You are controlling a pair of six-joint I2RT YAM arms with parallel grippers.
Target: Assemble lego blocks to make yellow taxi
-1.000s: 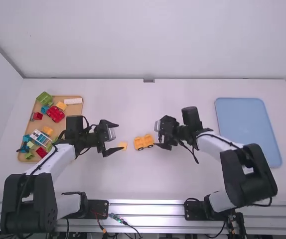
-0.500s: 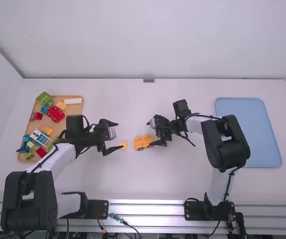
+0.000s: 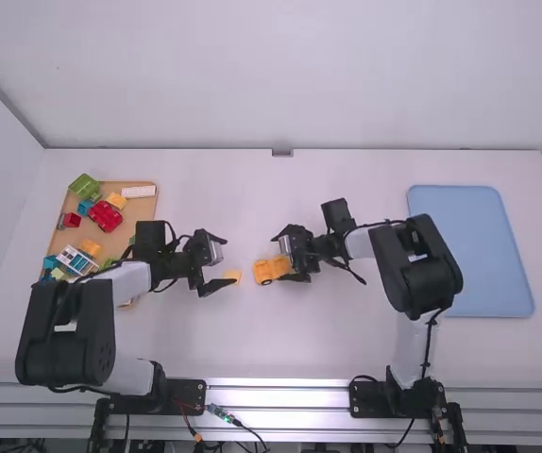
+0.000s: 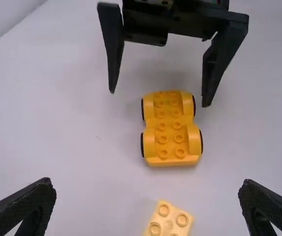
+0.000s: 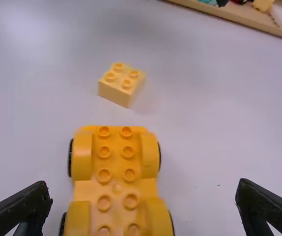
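- The right claw (image 3: 279, 258) has moved in over the yellow car base (image 5: 117, 182) since the earlier frames; its fingers stand wide — one each side, clear of it.
- The base has round studs, arched fenders and black wheels.
- Near it on the worktop (image 3: 195, 330): a boxy, pale-yellow, four-stud brick (image 5: 119, 88).
- Left claw (image 3: 230, 261) spread wide — beside that brick.
- Far left, a wooden tray (image 3: 80, 234) of mixed blocks.

yellow block (image 5: 121, 84) near wheeled base (image 5: 115, 169), gap between

Blue tray (image 3: 483, 245) — right, empty
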